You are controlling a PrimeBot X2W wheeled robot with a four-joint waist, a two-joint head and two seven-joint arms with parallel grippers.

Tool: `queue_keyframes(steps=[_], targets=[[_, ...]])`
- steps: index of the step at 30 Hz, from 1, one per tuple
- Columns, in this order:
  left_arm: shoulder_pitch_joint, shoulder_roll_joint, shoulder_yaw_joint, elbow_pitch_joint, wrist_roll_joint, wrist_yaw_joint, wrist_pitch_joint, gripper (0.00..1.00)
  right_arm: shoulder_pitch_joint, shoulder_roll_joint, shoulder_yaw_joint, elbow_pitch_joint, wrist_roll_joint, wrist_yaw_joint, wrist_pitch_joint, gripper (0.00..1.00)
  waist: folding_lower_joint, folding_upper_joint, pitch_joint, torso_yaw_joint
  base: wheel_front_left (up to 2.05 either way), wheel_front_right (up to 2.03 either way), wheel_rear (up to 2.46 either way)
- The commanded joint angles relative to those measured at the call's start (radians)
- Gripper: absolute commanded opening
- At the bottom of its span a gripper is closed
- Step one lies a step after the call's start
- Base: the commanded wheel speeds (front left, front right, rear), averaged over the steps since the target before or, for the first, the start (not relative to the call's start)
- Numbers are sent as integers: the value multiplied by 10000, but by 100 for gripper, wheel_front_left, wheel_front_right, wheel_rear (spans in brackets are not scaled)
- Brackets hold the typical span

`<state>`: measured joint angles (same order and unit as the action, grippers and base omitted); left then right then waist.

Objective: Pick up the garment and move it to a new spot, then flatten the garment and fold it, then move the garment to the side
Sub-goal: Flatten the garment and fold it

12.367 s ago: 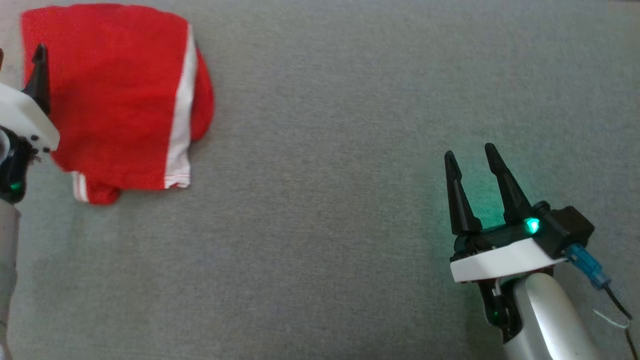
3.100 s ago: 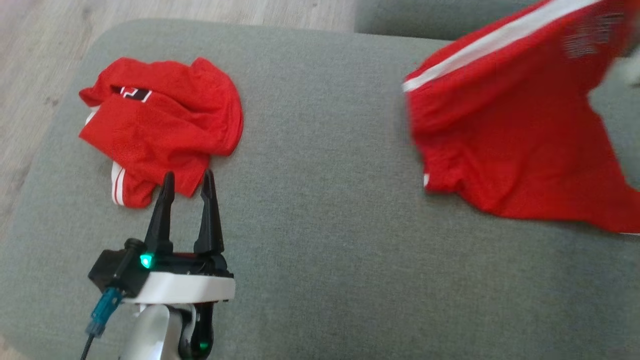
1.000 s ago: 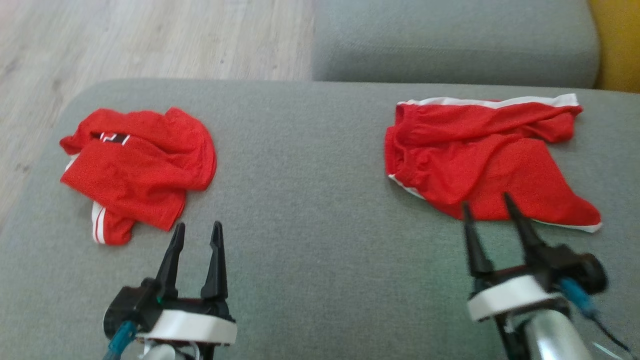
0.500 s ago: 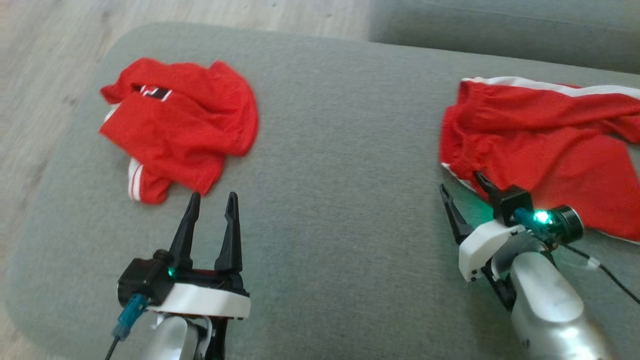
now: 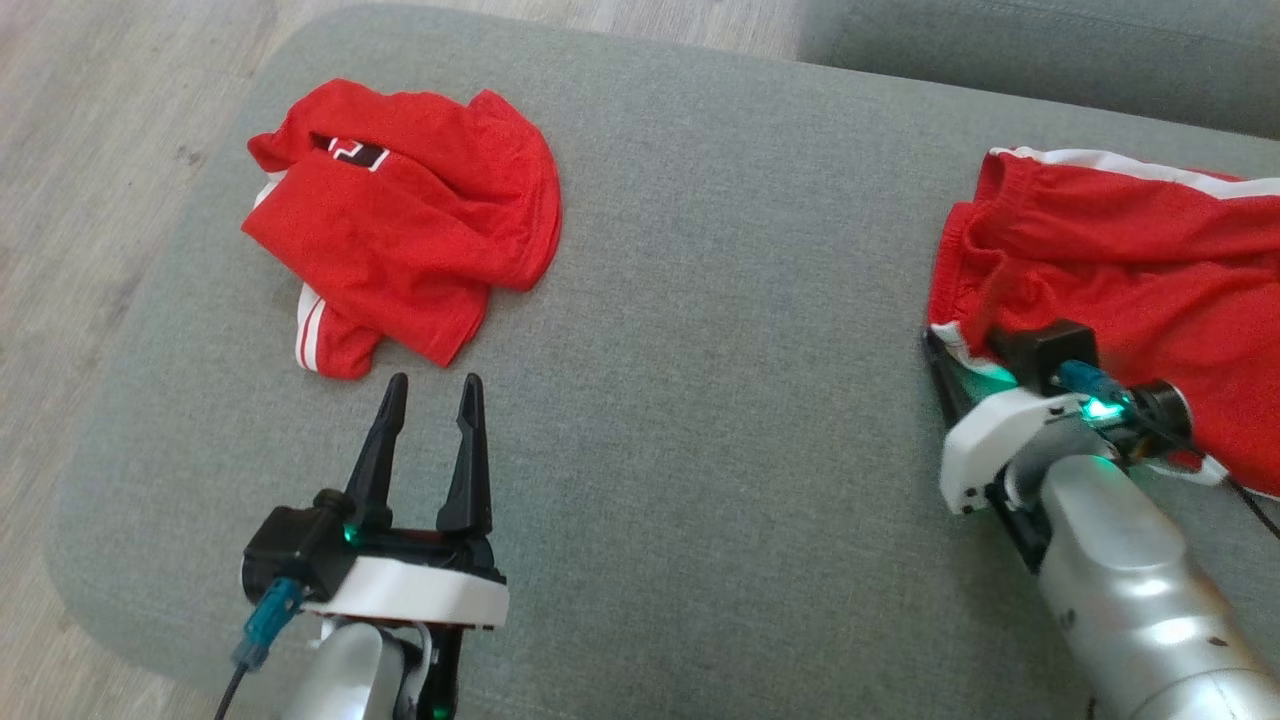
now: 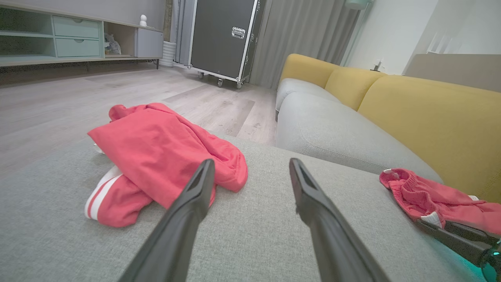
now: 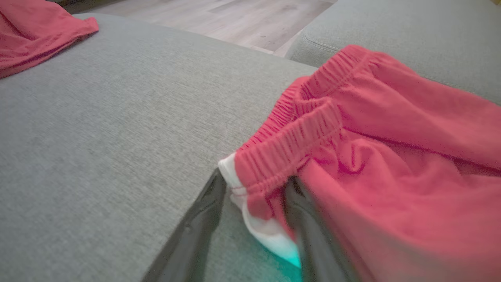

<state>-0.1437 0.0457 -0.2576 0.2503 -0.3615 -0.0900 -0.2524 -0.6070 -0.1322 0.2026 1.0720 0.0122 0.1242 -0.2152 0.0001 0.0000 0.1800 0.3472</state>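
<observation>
Red shorts [image 7: 352, 129], corner within right hand [image 7: 255, 182]

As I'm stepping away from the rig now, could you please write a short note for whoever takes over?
Left hand: open, empty, hovering over the grey cushion beside the red jersey.
Right hand: fingers either side of the waistband corner of the red shorts; grip unconfirmed.
Done: no flattening or folding shows; shorts lie crumpled at the right.
Left: secure grip, flatten, fold, move aside.

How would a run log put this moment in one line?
left gripper: open, empty | right gripper: open, astride waistband corner of shorts
</observation>
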Motion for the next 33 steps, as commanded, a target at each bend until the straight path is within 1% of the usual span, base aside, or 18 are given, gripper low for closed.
queue_keyframes(steps=[1,4,7,9,10,14,18,22,23,24,30,33], targets=[[-379,45,271,-333,-98,42,-93,100,-337,231,374,-199,150,65,-203,0,-1,0,-31,-12,0,0,0],[-349,45,305,-297,-84,55,-93,100,-400,461,1065,-275,734,65,-358,0,-1,0,-153,-76,0,0,0],[-314,45,345,-263,-57,60,-93,100,-346,659,1951,-638,1646,65,-419,0,-1,0,-299,-166,0,0,0],[-296,45,383,-253,-40,57,-93,100,-246,740,2777,-1014,2380,65,-430,0,-1,0,-394,-228,0,0,0],[-253,45,422,-231,-2,47,-93,100,-108,779,3681,-1419,3145,65,-381,0,-1,0,-510,-286,0,0,0],[-173,45,494,-193,64,23,-94,100,154,806,5317,-2330,4733,65,77,0,-1,0,-736,-368,0,0,0],[-104,45,557,-174,128,2,-94,100,222,812,6502,-3166,5985,65,414,0,-1,0,-888,-413,0,0,0],[-50,45,679,-192,176,-23,-94,100,56,809,7041,-3296,6651,65,537,0,-1,0,-954,-481,0,0,0],[-40,45,716,-201,185,-28,-94,100,-70,772,7137,-3172,6639,65,490,54,-1,0,-953,-503,0,0,0],[-34,45,739,-208,193,-33,-94,100,-175,754,7235,-2980,6634,65,510,100,-1,0,-944,-516,0,0,0],[-33,45,741,-238,188,-50,-94,100,-660,681,7627,-2297,6684,65,384,100,-1,0,-922,-605,0,0,0],[-39,45,780,-262,182,-47,-94,100,-866,427,7737,-2239,6732,65,135,100,-1,0,-973,-738,0,0,0]])
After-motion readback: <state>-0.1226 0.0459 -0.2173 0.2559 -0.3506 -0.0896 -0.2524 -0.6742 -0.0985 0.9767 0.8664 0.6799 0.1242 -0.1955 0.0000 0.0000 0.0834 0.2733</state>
